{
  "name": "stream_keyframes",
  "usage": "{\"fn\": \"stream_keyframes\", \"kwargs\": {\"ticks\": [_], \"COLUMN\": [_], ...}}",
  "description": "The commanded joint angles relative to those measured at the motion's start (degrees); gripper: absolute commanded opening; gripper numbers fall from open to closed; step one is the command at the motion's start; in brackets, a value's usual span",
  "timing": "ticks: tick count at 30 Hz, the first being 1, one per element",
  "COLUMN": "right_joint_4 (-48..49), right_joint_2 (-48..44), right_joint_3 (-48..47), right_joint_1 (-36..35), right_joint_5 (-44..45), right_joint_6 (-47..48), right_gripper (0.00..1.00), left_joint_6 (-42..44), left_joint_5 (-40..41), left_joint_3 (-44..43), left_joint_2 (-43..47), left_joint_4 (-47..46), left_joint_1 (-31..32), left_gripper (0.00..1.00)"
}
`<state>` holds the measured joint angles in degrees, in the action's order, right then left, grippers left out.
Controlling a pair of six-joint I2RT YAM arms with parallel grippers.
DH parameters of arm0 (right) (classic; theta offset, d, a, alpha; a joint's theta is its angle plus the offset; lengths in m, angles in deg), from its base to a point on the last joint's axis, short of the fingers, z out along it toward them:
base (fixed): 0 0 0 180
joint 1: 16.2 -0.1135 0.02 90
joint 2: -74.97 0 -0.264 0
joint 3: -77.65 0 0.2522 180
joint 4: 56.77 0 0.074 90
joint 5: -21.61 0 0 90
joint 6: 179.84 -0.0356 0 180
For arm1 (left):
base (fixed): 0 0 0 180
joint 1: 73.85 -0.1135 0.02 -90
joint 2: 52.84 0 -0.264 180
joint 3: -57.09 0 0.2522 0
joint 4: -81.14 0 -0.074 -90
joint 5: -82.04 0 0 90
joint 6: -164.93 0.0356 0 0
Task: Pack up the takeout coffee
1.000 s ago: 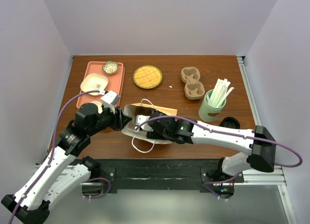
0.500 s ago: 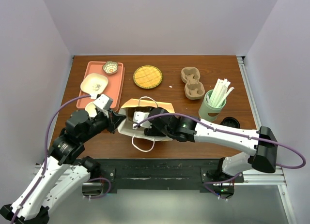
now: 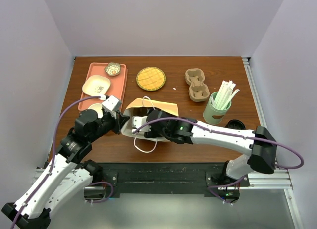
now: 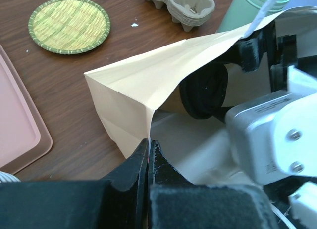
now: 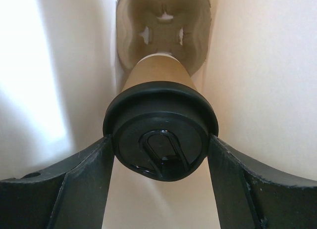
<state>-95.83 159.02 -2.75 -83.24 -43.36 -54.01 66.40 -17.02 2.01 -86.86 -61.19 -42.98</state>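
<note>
The takeout coffee (image 5: pixel 161 135), a tan paper cup with a black lid, is inside the paper bag (image 3: pixel 148 109), lid toward the right wrist camera. My right gripper (image 5: pixel 161 145) is shut on it, one finger against each side of the lid. A moulded pulp cup carrier (image 5: pixel 163 21) lies at the bag's far end, beyond the cup. From above, my right gripper (image 3: pixel 148 129) reaches into the bag's mouth and the cup is hidden. My left gripper (image 4: pixel 149 142) is shut on the bag's (image 4: pixel 143 85) left edge, holding the mouth open; it also shows from above (image 3: pixel 125 124).
A pink tray (image 3: pixel 120 80) with three small bowls stands at the back left. A woven coaster (image 3: pixel 150 78), a stack of pulp carriers (image 3: pixel 197 84), a pale-green cup of straws (image 3: pixel 218 108) and a loose black lid (image 3: pixel 235 125) lie behind and right of the bag.
My right gripper has pushed further left into the bag with the coffee. My left gripper has shifted slightly with the bag's edge, and the bag stands more open.
</note>
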Motion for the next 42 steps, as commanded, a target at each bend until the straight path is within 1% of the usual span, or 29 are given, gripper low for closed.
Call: {"fn": "stream_keyframes", "kwargs": {"ticks": [1, 3, 6, 8, 14, 19, 22, 25, 30, 42], "right_joint_4": [4.21, 3.94, 3.94, 3.94, 4.38, 3.33, 3.24, 4.82, 5.00, 6.75], "right_joint_2": [2.69, 3.57, 4.01, 3.41, 1.38, 3.39, 5.50, 4.72, 2.96, 3.31], "right_joint_3": [-2.80, -4.55, -5.00, -4.13, -1.22, -5.43, -7.46, -4.66, -0.52, 0.89], "right_joint_1": [0.25, 0.34, 0.34, 0.69, 1.92, 1.92, 1.92, 2.18, 4.29, 5.43], "right_joint_5": [3.09, 3.09, 6.07, 7.39, 7.66, 4.24, 5.11, 6.69, 7.74, 5.55], "right_joint_6": [3.80, 3.37, 2.75, 2.75, 3.54, 2.57, 2.48, 5.11, 5.39, 4.42], "right_gripper": [0.36, 0.36, 0.36, 0.36, 0.36, 0.36, 0.36, 0.36, 0.36, 0.35], "left_joint_6": [2.64, 3.17, 3.96, 4.40, 4.58, 4.93, 4.76, 4.49, 3.62, 2.65], "left_joint_5": [1.23, 2.99, 5.19, 5.02, 4.75, 4.93, 5.54, 5.63, 5.37, 2.29], "left_joint_3": [-0.07, -0.25, -0.60, -0.52, 0.01, 0.62, 0.72, 0.89, 1.15, 1.59], "left_joint_2": [-0.17, -0.08, 0.27, 0.27, 0.01, -0.34, -0.78, -0.61, -0.26, -0.08], "left_joint_4": [-3.43, -2.63, -2.19, -2.19, -2.37, -2.98, -3.42, -3.95, -4.48, -6.15], "left_joint_1": [-0.11, -0.20, -0.11, -0.20, -0.11, -0.11, -0.11, -0.20, -0.11, -0.11], "left_gripper": [0.00, 0.00, 0.00, 0.00, 0.00, 0.00, 0.00, 0.00, 0.00, 0.00]}}
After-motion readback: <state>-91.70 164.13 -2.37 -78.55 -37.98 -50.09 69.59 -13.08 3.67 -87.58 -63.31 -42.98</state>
